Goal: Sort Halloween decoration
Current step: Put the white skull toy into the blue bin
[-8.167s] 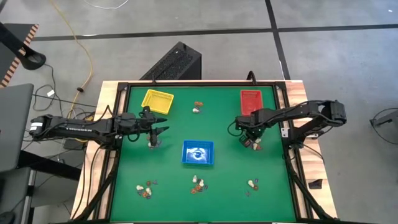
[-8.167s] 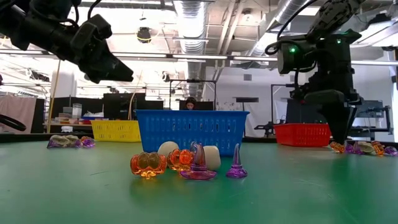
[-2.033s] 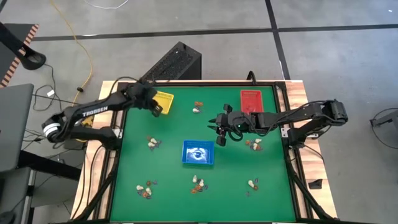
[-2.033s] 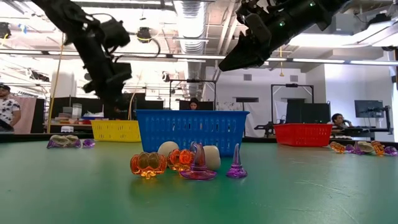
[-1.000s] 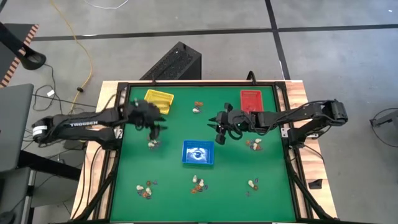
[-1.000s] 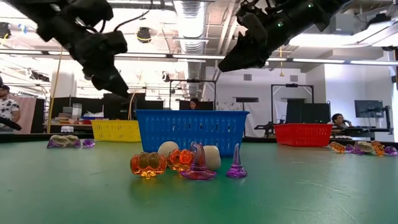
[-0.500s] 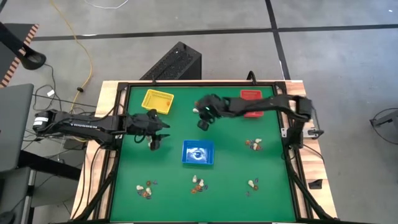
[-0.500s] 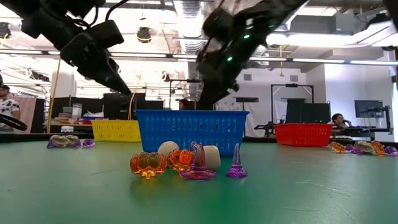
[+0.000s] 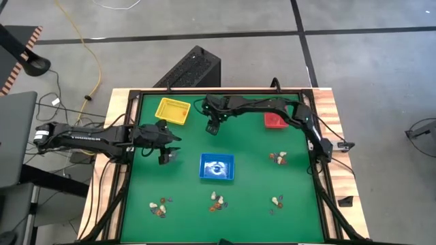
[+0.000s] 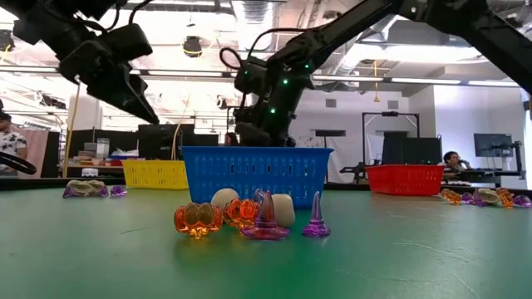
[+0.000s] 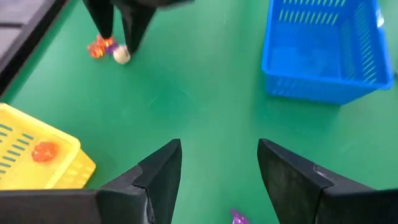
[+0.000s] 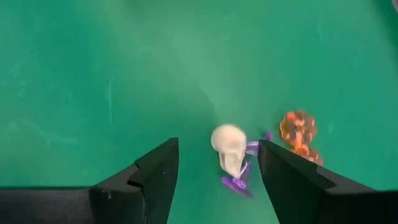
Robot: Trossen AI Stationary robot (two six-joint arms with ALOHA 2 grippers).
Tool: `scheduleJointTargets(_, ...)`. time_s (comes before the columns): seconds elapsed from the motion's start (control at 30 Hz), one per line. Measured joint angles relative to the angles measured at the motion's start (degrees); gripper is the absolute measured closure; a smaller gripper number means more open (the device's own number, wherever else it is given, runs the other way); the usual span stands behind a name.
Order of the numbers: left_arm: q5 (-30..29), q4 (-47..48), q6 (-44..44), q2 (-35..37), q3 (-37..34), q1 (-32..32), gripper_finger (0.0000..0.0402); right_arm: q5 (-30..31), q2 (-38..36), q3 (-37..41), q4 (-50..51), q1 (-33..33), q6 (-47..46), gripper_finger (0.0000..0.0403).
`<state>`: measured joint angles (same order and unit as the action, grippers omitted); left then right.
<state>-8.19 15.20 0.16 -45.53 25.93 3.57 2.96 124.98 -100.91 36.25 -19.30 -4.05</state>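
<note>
The right gripper (image 9: 212, 127) reaches across to the far middle of the green tabletop (image 9: 252, 170), fingers spread and empty, poised right over a small cluster of Halloween decoration (image 12: 233, 155): a whitish skull, a purple piece and an orange one. The left gripper (image 9: 168, 151) hangs near the left side, between the yellow tray (image 9: 172, 110) and the blue tray (image 9: 217, 168), fingers released, holding nothing. One orange trinket (image 11: 43, 151) lies in the yellow tray. Other clusters sit along the near edge and toward the right edge, near the red tray (image 9: 275, 120)
</note>
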Motion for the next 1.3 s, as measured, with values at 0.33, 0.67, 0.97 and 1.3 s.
scheduleJointTargets(0.33, 0.3, 1.1, -0.3, 2.5, 0.0, -0.1, 0.0200, 1.5, 3.0, -1.1, -0.2, -2.0, -0.4, 0.0154)
scheduleJointTargets(0.67, 0.3, 1.0, -0.4, 2.3, 0.0, -0.3, 0.0200, 3.1, 3.4, -1.1, 1.8, -2.0, -0.4, 0.0154)
scheduleJointTargets(0.97, 0.3, 1.0, -0.4, 2.3, 0.0, -0.3, 0.0200, 3.2, 3.4, -1.1, 4.2, -2.2, -3.6, 0.0154)
scheduleJointTargets(1.3, 0.3, 1.1, -0.4, 2.3, 0.0, -0.3, 0.0200, 3.1, 3.4, -1.1, 5.1, -2.2, -3.2, 0.0179)
